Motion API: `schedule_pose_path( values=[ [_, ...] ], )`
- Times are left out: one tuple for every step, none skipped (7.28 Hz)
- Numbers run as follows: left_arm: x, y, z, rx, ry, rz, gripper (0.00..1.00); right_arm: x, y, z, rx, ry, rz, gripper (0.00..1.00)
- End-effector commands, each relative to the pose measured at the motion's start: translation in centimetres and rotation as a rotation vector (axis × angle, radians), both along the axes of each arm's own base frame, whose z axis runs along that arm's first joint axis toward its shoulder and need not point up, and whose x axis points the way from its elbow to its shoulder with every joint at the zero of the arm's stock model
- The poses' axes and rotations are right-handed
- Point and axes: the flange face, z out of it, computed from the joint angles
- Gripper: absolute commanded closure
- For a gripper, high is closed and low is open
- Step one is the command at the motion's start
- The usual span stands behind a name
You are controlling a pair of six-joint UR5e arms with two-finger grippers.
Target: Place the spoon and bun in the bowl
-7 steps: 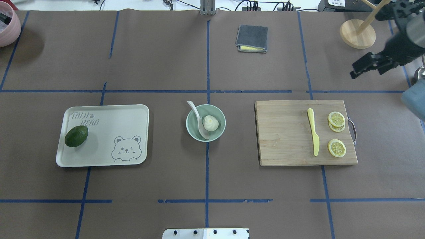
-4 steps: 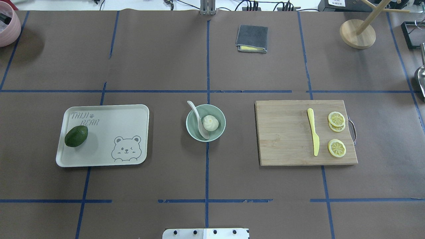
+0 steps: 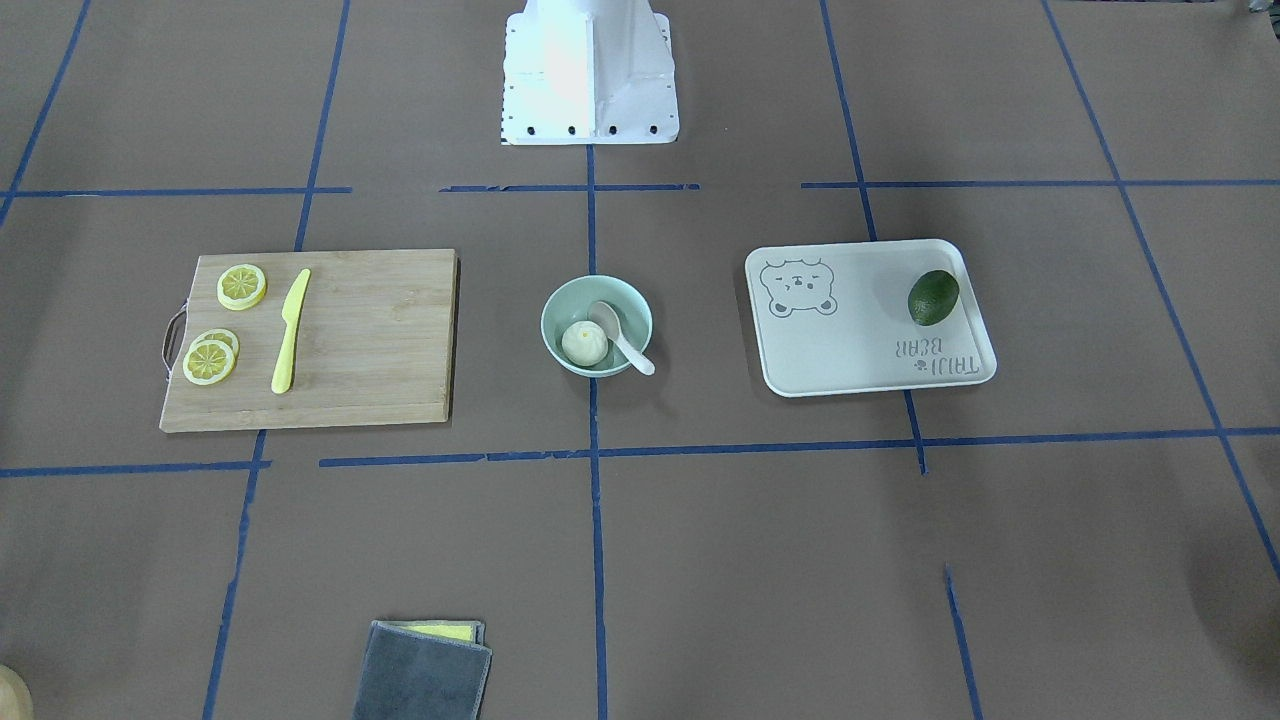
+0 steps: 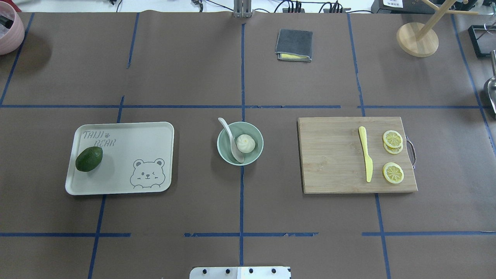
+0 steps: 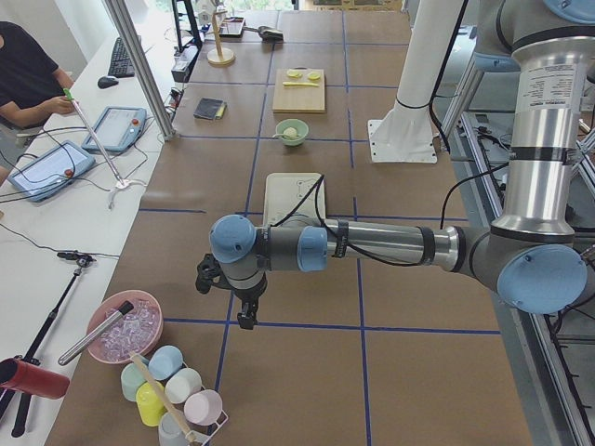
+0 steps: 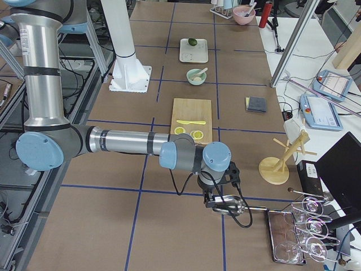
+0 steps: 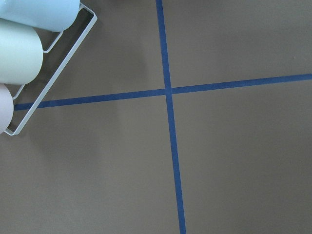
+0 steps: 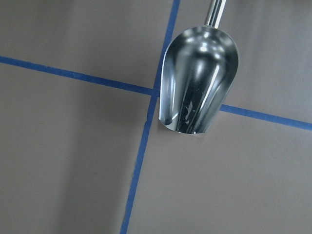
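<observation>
The mint-green bowl (image 4: 222, 155) stands at the table's middle. The cream-white bun (image 4: 245, 143) sits inside it, and the off-white spoon (image 4: 231, 138) lies in it with its handle resting over the far-left rim. The bowl (image 3: 560, 300), bun (image 3: 583, 343) and spoon (image 3: 626, 342) show the same way in the front-facing view. My left gripper (image 5: 244, 311) hangs far off past the table's left end; I cannot tell whether it is open. My right gripper (image 6: 218, 199) hangs far off past the right end, over a metal scoop; I cannot tell its state either.
A bear tray (image 4: 128, 155) with an avocado (image 4: 88, 159) lies left of the bowl. A cutting board (image 4: 333, 155) with a yellow knife (image 4: 366, 159) and lemon slices (image 4: 393, 172) lies right. A grey cloth (image 4: 294, 45) and a wooden stand (image 4: 417, 38) are at the back. The metal scoop (image 8: 200, 83) lies under the right wrist.
My right arm has drawn out of the overhead view's upper right edge. Bowl, bun and spoon have not moved.
</observation>
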Motion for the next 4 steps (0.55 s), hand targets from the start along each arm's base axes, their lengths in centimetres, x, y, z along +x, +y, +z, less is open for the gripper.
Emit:
schedule_pose_path(
  values=[
    [0.01,0.05,0.26,-0.008,0.001,0.000,0.00,0.30,0.30,-0.19,-0.084,-0.003,0.096,0.00],
    [0.00,0.11,0.20,-0.006,0.000,0.000,0.00,0.29,0.44,0.18,-0.100,-0.003,0.102,0.00],
    [0.00,0.11,0.13,-0.006,0.000,-0.001,0.00,0.29,0.43,0.11,-0.115,-0.003,0.118,0.00],
    [0.00,0.11,0.13,-0.006,0.000,-0.001,0.00,0.29,0.37,-0.20,-0.121,-0.003,0.132,0.00]
  ],
)
